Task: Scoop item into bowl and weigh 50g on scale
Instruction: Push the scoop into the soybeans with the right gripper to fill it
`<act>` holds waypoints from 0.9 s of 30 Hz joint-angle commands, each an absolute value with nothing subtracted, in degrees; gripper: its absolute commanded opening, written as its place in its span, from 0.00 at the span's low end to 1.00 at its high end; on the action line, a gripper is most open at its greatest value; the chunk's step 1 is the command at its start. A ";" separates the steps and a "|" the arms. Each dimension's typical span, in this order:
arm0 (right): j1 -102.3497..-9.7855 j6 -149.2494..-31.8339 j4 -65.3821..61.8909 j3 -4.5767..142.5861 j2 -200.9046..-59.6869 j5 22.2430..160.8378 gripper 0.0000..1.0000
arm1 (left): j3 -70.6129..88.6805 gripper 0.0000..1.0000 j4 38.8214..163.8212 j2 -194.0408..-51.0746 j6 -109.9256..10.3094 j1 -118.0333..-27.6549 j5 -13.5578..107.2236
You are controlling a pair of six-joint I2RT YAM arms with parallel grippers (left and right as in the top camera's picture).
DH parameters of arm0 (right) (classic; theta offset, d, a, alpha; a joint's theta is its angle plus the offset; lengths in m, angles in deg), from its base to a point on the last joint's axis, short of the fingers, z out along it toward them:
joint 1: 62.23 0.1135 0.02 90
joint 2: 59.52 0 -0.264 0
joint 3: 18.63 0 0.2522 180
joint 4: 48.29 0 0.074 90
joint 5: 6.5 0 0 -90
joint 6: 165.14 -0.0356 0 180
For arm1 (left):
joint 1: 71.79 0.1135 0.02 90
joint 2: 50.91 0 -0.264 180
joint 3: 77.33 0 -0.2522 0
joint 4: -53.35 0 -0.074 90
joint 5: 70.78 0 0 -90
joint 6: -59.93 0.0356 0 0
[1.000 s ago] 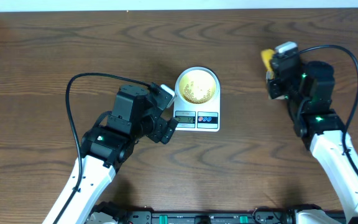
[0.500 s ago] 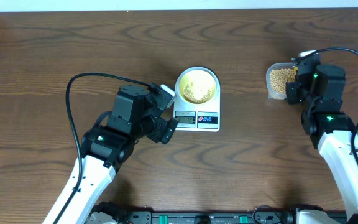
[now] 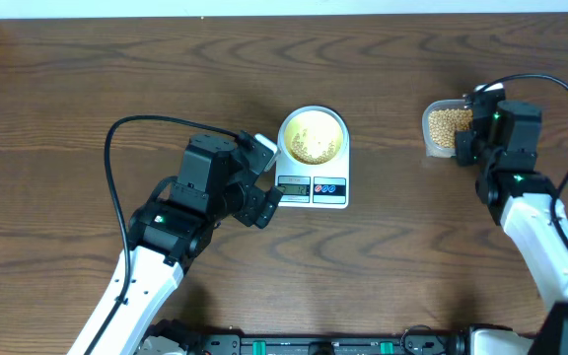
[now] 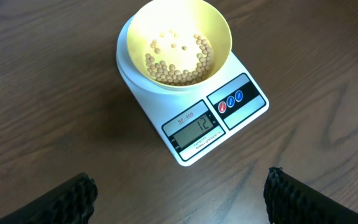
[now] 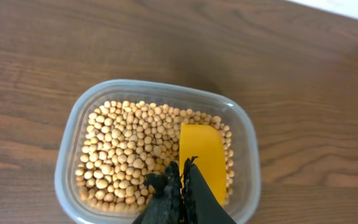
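Observation:
The pale-yellow bowl (image 3: pixel 285 138) stands on the white scale (image 3: pixel 330 187) with a shallow layer of tan beans (image 4: pixel 176 65) in it. In the left wrist view the bowl (image 4: pixel 219 28) sits at the scale's far end (image 4: pixel 241 99), and the display reads 12. My left gripper (image 4: pixel 179 199) (image 3: pixel 269 176) is open and empty, just left of the scale. My right gripper (image 5: pixel 182 177) is shut on a yellow scoop (image 5: pixel 202 152). The scoop's blade is above the beans (image 5: pixel 129 143) of a clear container (image 5: pixel 73 130).
The clear container of beans (image 3: pixel 444 123) stands at the far right of the brown wooden table, partly under my right wrist (image 3: pixel 466 133). The left arm's black cable loops over the table left of the scale.
My right gripper has shifted right and lowered the yellow scoop toward the container, which was hidden under it a second ago. The left arm, bowl and scale have not moved.

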State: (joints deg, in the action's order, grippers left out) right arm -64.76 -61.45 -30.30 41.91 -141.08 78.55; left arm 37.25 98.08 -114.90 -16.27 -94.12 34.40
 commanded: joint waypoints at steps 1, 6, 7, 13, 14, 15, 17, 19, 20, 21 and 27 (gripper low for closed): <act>-65.24 -61.47 -31.53 41.87 -143.16 77.89 0.01 | 38.19 0.88 97.88 -115.01 -15.53 -93.88 35.27; -65.26 -64.82 -32.42 41.87 -143.42 79.70 0.01 | 38.19 0.88 97.90 -115.01 -15.53 -93.88 35.27; -65.26 -64.84 -32.29 41.87 -143.42 81.17 0.01 | 38.19 0.88 97.88 -115.01 -15.53 -93.88 35.27; -65.26 -64.93 -31.09 41.87 -143.44 87.51 0.01 | 38.19 0.88 97.88 -115.01 -15.53 -93.88 35.27; -65.26 -65.12 -31.07 41.87 -143.44 88.36 0.01 | 38.19 0.88 97.88 -115.01 -15.53 -93.88 35.27; -65.26 -65.58 -31.02 41.87 -143.44 89.04 0.01 | 38.19 0.88 97.88 -115.01 -15.55 -93.88 35.27; -65.26 -65.73 -30.83 41.87 -143.44 90.33 0.01 | 38.19 0.88 97.90 -115.01 -15.53 -93.88 35.27; -65.28 -66.04 -30.65 41.87 -143.44 91.86 0.01 | 38.19 0.88 97.90 -115.01 -15.55 -93.88 35.27; -65.32 -66.87 -30.65 41.87 -143.44 92.64 0.01 | 38.19 0.88 97.88 -115.01 -15.53 -93.88 35.27; -65.39 -67.53 -30.67 41.87 -143.44 92.97 0.01 | 38.19 0.88 97.90 -115.01 -15.53 -93.88 35.27; -67.38 -71.61 -30.70 41.87 -143.44 95.20 0.01 | 38.19 0.88 97.88 -115.01 -15.53 -93.88 35.27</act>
State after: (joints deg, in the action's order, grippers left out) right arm -65.91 -67.70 -30.85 41.91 -143.27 91.14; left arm 37.25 98.10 -114.90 -16.27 -94.12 34.40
